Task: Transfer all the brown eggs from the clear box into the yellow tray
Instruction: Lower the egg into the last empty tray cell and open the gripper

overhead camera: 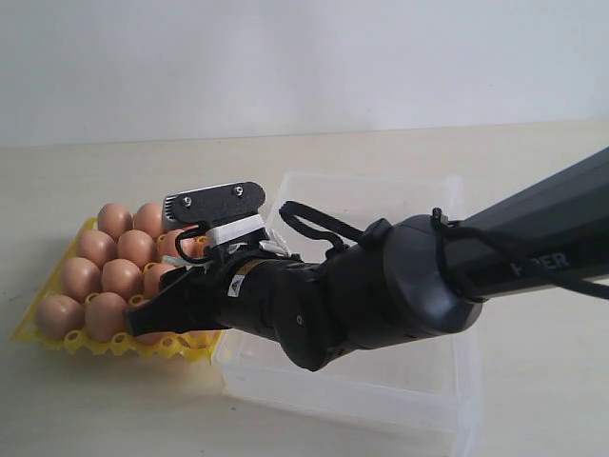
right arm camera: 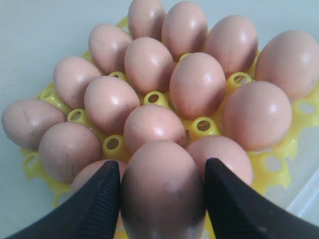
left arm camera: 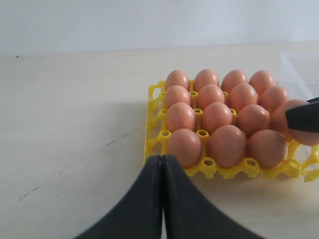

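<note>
Right now the left tool (left arm camera: 162, 162) is hovering well above the pale worktop (left arm camera: 75, 124), its two black fingers pressing flat together and gripping nothing. Just past its tips the yellow tray (left arm camera: 203, 133) is sitting on the worktop, and the brown eggs (left arm camera: 217, 115) are filling its cups in tight rows. At the tray's side nearest the clear box (overhead camera: 381, 390), the right tool (right arm camera: 162, 169) is clamping one held egg (right arm camera: 162, 199) between its black fingers (right arm camera: 99, 199), one on each flank of the shell. That egg is hanging over the tray's edge row; whether it is touching a cup, I cannot tell. Farther back, the right arm is stretching across over the clear box, which is lying just beside the tray on the worktop.
</note>
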You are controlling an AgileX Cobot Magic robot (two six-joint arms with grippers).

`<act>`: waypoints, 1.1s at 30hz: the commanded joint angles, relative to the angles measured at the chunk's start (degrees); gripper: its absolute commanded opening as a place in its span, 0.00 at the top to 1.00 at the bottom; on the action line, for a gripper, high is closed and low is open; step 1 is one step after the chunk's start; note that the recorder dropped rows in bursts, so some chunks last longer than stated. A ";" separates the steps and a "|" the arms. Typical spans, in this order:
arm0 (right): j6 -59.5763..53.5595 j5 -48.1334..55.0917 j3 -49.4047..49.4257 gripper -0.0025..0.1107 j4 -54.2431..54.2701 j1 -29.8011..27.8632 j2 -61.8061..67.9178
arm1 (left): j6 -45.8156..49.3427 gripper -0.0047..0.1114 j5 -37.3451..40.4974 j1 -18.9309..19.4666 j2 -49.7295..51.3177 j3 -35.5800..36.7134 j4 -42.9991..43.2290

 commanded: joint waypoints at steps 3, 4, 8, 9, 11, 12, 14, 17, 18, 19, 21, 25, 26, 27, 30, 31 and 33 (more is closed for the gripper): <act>-0.47 -3.10 0.32 0.56 -0.01 -0.41 -0.15 | 0.05 0.96 -0.56 0.06 -0.32 -0.23 -0.06; -0.47 -3.21 0.32 0.56 -0.01 -0.41 -0.15 | 0.05 0.96 -0.56 0.06 -0.32 -0.23 -0.06; 0.00 -3.33 0.32 0.56 -0.01 -0.41 -0.15 | 0.05 0.96 -0.56 0.06 -0.32 -0.23 -0.06; 0.00 -3.33 0.32 0.56 -0.01 -0.41 -0.15 | 0.05 0.96 -0.56 0.06 -0.32 -0.23 -0.06; 0.00 -3.45 0.32 0.56 -0.01 -0.41 -0.15 | 0.05 0.96 -0.56 0.06 -0.32 -0.23 -0.06; 0.00 -3.55 0.32 0.56 -0.01 -0.41 -0.15 | 0.05 0.96 -0.56 0.06 -0.32 -0.23 -0.06; 0.00 -3.81 0.32 0.56 -0.01 -0.41 -0.15 | 0.05 0.96 -0.56 0.06 -0.32 -0.23 -0.06; 0.14 -3.93 0.32 0.56 -0.01 -0.41 -0.15 | 0.05 0.96 -0.56 0.06 -0.32 -0.23 -0.06; 0.15 -4.05 0.32 0.56 -0.01 -0.41 -0.15 | 0.05 0.96 -0.56 0.06 -0.32 -0.23 -0.06; 0.15 -4.18 0.32 0.56 -0.01 -0.41 -0.15 | 0.05 0.96 -0.56 0.06 -0.32 -0.23 -0.06; 0.26 -4.18 0.32 0.56 -0.01 -0.41 -0.15 | 0.05 0.96 -0.56 0.06 -0.32 -0.23 -0.06; 0.46 -4.07 0.32 0.56 -0.01 -0.41 -0.15 | 0.05 0.96 -0.56 0.06 -0.32 -0.23 -0.06; 0.46 -4.07 0.32 0.55 -0.01 -0.41 -0.15 | 0.05 0.96 -0.56 0.06 -0.32 -0.23 -0.06; 0.46 -4.07 0.32 0.53 -0.01 -0.41 -0.15 | 0.05 0.96 -0.56 0.06 -0.32 -0.23 -0.06; 0.46 -4.07 0.32 0.45 -0.01 -0.41 -0.15 | 0.05 0.96 -0.56 0.06 -0.32 -0.23 -0.06; 0.46 -4.07 0.32 0.44 -0.01 -0.41 -0.15 | 0.05 0.96 -0.56 0.06 -0.32 -0.23 -0.06; 0.46 -4.07 0.32 0.44 -0.01 -0.41 -0.15 | 0.05 0.96 -0.56 0.06 -0.32 -0.23 -0.06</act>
